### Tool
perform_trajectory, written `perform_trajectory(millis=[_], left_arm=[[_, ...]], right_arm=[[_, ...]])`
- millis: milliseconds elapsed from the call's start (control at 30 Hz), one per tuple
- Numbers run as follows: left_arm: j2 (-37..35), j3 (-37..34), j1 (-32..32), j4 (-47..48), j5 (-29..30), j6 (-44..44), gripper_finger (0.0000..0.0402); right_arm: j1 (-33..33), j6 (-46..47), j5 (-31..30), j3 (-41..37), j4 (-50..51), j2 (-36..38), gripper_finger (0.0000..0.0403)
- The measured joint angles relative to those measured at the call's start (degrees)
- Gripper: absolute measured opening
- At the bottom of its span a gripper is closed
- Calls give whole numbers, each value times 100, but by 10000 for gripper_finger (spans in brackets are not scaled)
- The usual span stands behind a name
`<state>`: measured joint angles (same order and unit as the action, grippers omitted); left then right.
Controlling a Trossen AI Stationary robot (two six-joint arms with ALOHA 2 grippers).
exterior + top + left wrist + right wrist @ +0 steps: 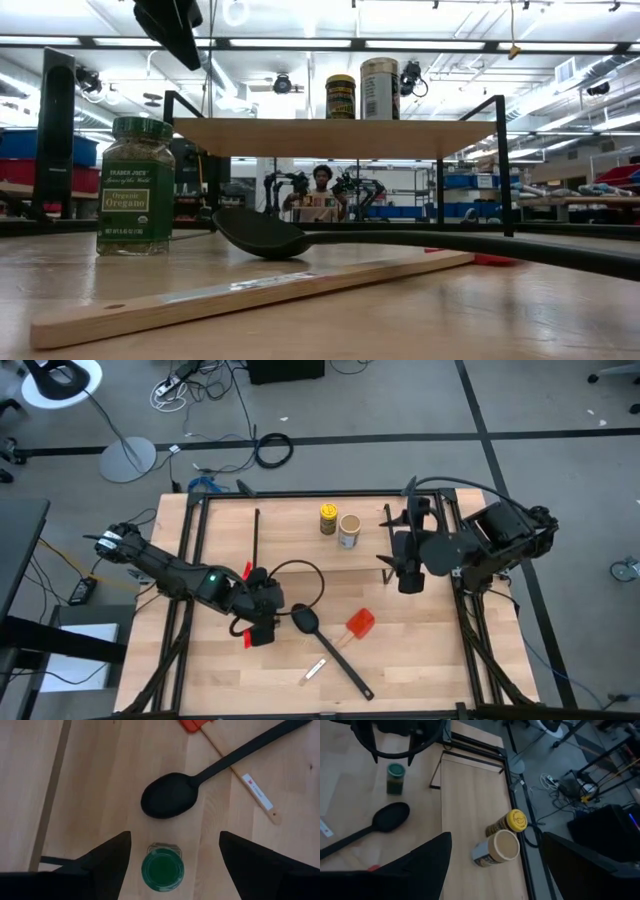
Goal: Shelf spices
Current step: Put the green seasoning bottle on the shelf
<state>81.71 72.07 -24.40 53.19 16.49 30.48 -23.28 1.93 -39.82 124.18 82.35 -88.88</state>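
The green-topped oregano jar (pixel 135 185) stands upright on the table, near its left side. My left gripper (pixel 175 836) hangs open above the jar, pointing down, and its fingers are still well above the green lid (pixel 162 870). In the high view the left gripper (pixel 262 612) hides the jar. The yellow jar (pixel 328 518) and the tan jar (pixel 349 530) stand side by side on the shelf's wooden top (pixel 330 137). My right gripper (pixel 405 565) is open and hovers by the shelf's right end, looking down on both jars (pixel 506 835).
A black spoon (pixel 310 622) lies just right of the green jar, its handle running toward the near edge. A red spatula (pixel 360 622) with a wooden handle (pixel 315 672) lies beside it. A black cable loop (pixel 300 585) hangs from my left arm. A person (pixel 320 190) sits beyond the table.
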Motion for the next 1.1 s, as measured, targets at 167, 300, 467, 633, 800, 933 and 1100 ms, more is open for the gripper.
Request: perform_trajectory(millis=[167,300,467,633,800,933,1100], left_arm=[[0,0,0,-3,35,46,308],[0,0,0,36,52,130,308],[0,0,0,48,61,176,308],[2,0,-2,152,54,300,308],[15,0,-69,370,5,464,308],[15,-97,-159,396,-114,600,308],[17,-462,-240,404,-179,870,308]], right_arm=[[-189,8,-259,0,2,0,308],[-261,79,-264,0,4,0,308],[-284,204,-280,0,99,0,308],[-286,253,-279,0,107,0,308],[-285,260,-279,0,100,0,308],[-285,262,-280,0,90,0,308],[-283,258,-395,0,83,0,308]])
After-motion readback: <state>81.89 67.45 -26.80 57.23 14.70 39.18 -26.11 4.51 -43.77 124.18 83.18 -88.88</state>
